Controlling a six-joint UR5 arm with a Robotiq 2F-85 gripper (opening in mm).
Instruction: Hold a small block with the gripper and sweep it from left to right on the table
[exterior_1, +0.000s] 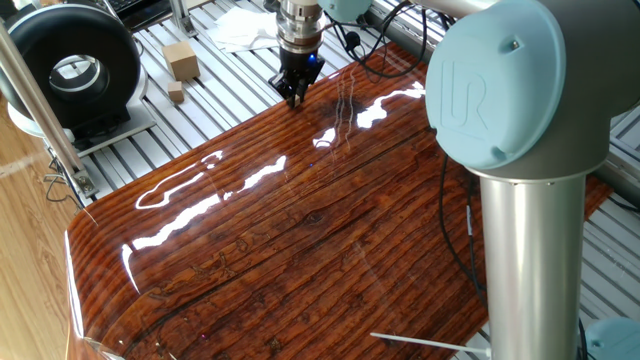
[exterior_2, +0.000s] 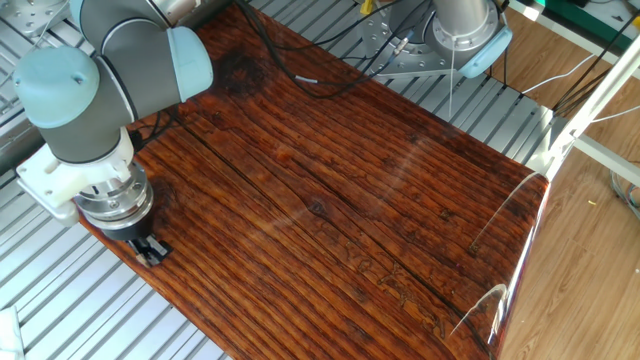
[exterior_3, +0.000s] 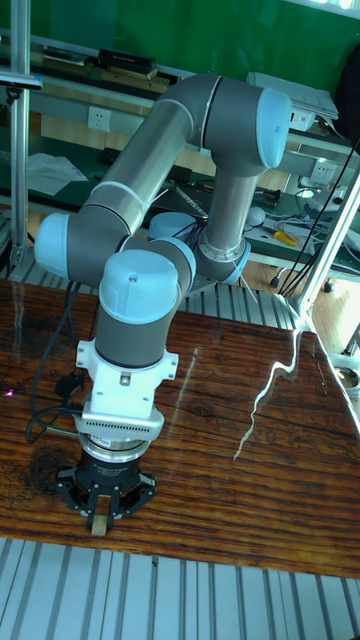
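The gripper (exterior_3: 99, 520) hangs under its silver wrist at the near edge of the table (exterior_3: 250, 470) in the tall fixed view. Its black fingers are shut on the small block (exterior_3: 99, 525), a tan sliver that shows between the tips just above the wood. In one fixed view the gripper (exterior_1: 294, 97) stands at the far edge of the glossy table (exterior_1: 300, 230), and the block is too small to make out there. The other fixed view shows the gripper (exterior_2: 150, 251) at the left edge of the table (exterior_2: 350, 200), fingertips low on the board.
On the slatted aluminium base beyond the table lie a big tan box-shaped block (exterior_1: 181, 60) and a smaller tan cube (exterior_1: 176, 93). A black round device (exterior_1: 70, 65) stands at the left. The arm's base column (exterior_1: 520, 200) fills the right foreground. Cables (exterior_2: 290, 70) trail over the board.
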